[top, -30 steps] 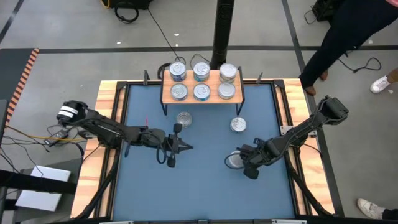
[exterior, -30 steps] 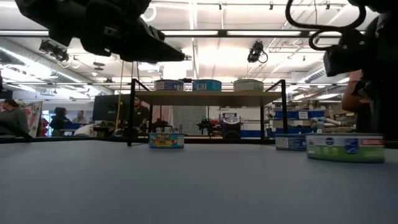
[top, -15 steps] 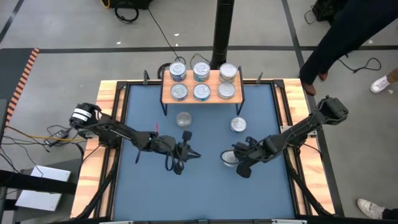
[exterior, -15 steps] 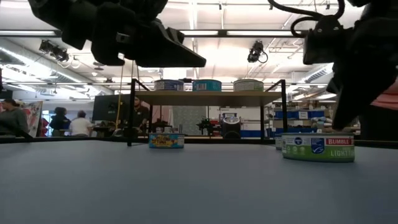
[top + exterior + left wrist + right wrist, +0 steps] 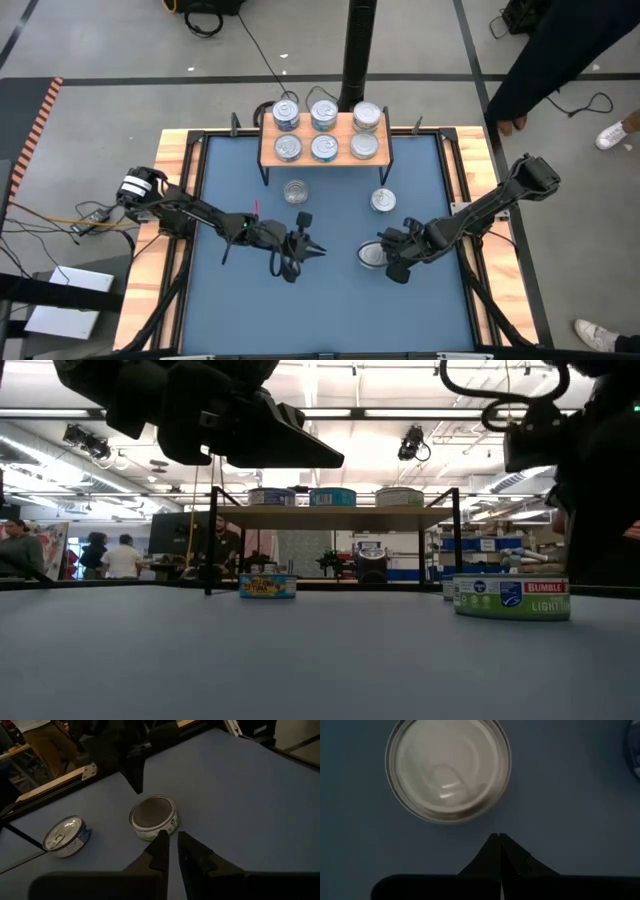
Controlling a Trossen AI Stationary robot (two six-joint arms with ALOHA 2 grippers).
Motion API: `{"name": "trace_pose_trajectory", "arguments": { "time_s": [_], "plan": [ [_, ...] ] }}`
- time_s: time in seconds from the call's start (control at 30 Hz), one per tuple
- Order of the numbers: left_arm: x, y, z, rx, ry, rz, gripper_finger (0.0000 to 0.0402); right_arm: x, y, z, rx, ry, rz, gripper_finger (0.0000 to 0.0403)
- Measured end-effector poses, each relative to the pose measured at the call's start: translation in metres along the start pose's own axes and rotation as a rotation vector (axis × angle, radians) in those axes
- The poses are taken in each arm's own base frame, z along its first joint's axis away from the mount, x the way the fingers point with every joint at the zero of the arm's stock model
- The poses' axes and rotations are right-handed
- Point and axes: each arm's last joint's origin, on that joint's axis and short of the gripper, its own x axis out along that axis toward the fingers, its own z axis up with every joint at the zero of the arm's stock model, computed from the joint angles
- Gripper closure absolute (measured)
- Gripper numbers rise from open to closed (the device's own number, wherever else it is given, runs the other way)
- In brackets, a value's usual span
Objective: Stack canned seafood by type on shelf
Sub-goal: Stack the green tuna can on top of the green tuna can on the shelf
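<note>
A green-labelled tin [image 5: 372, 254] [image 5: 512, 597] [image 5: 448, 770] stands flat on the blue mat, right of centre. My right gripper [image 5: 393, 268] [image 5: 500, 837] points down with its fingers shut, the tips a little apart from that tin's rim on its near right side. My left gripper [image 5: 318, 250] [image 5: 173, 837] hovers above the mat left of the tin [image 5: 154, 816] and points toward it, shut but for a thin slit. The shelf [image 5: 270, 155] [image 5: 335, 517] at the far edge carries several tins in two rows.
Two more tins rest on the mat: one [image 5: 295, 191] [image 5: 267, 587] in front of the shelf, a blue-labelled one [image 5: 383, 201] [image 5: 66, 836] to its right. Wooden rails [image 5: 170, 230] border the mat. A person's legs [image 5: 560, 60] pass beyond the far right corner.
My right gripper swept toward the table's left and pushed the green-labelled tin a short way left along the mat, then drew back off it. My left gripper travelled toward the table's right and slightly nearer, closing on that tin.
</note>
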Motion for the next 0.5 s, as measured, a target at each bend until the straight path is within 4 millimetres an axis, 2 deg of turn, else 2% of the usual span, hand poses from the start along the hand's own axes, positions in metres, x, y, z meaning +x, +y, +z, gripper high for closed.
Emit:
{"name": "trace_pose_trajectory", "arguments": {
  "time_s": [0.13,0.5],
  "plan": [
    [0.000,0.000,0.000,-0.001,0.000,0.001,0.0358,0.010,-0.002,0.000,0.019,-0.032,0.047,0.0402],
    [0.001,-0.003,0.000,0.089,-0.005,-0.006,0.0358,0.013,0.001,0.012,0.008,-0.125,0.132,0.0402]
  ]
}}
